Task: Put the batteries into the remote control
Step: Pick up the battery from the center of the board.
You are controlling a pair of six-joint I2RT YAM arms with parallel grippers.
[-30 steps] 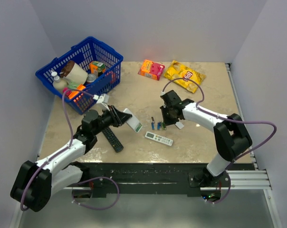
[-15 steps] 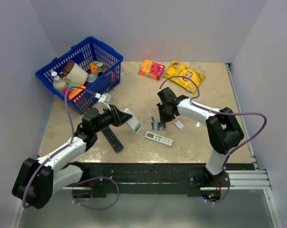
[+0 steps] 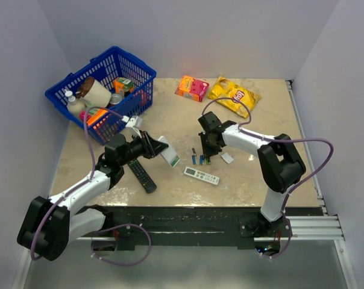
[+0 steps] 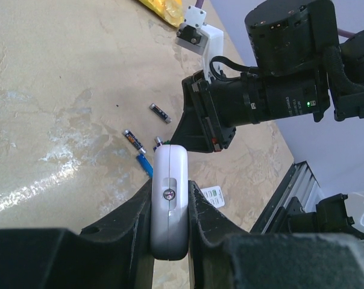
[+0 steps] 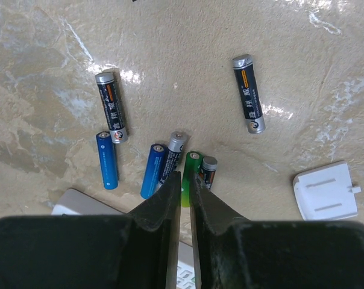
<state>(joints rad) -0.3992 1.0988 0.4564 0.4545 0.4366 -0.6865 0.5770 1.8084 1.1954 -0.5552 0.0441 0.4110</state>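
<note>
Several batteries' print unreadable; left claw clamps remote, right claw, near-closed, perhaps pinches green battery.

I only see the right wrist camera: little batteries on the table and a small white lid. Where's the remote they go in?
Observer: The left gripper is clamped on the short wide white plastic remote, left of your batteries.
Child: Any other remotes?
Observer: A long black remote lies on the table near that gripper.
Child: What's at the back?
Observer: A blue plastic mesh basket sits at the far left corner.
</note>
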